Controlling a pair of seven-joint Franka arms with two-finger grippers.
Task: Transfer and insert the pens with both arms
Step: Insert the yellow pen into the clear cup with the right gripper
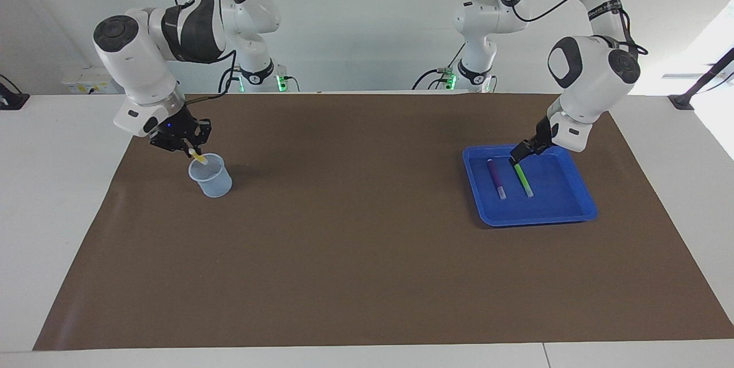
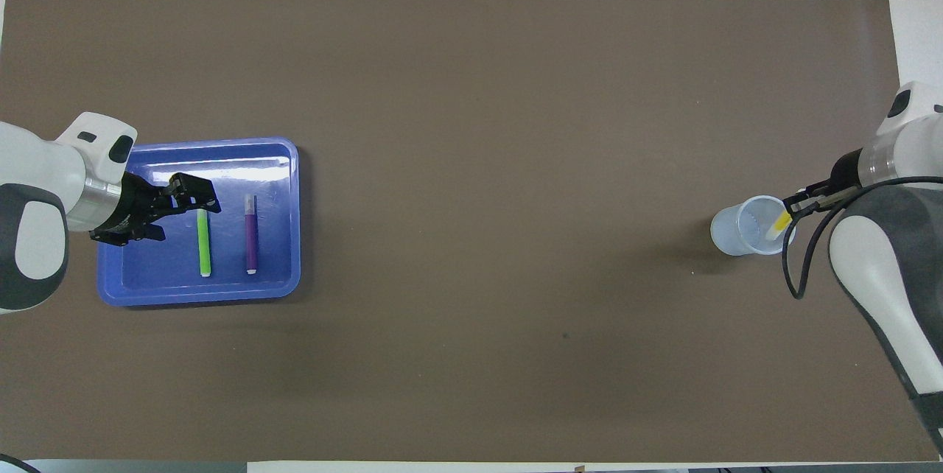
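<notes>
While the right gripper [image 1: 192, 152] pinches the yellow pen [image 1: 199, 158], pale tip angled down into the one clear cup [image 1: 211, 176] —

two pens lie parallel in the single blue tray [image 1: 576, 207], long axes running toward the robots: purple pen [image 1: 496, 178], green pen [image 1: 522, 177], left gripper [image 1: 518, 156] spread over the green one.

One high camera faces the robots, another looks steeply down; both share the brown mat [image 1: 367, 242].

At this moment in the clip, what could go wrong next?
The right hand holds the yellow pen tilted, its tip at the rim of the cup; released now, it might catch the rim or tip the light cup. The open left hand is at the green pen in the tray; closing could roll it away.
</notes>
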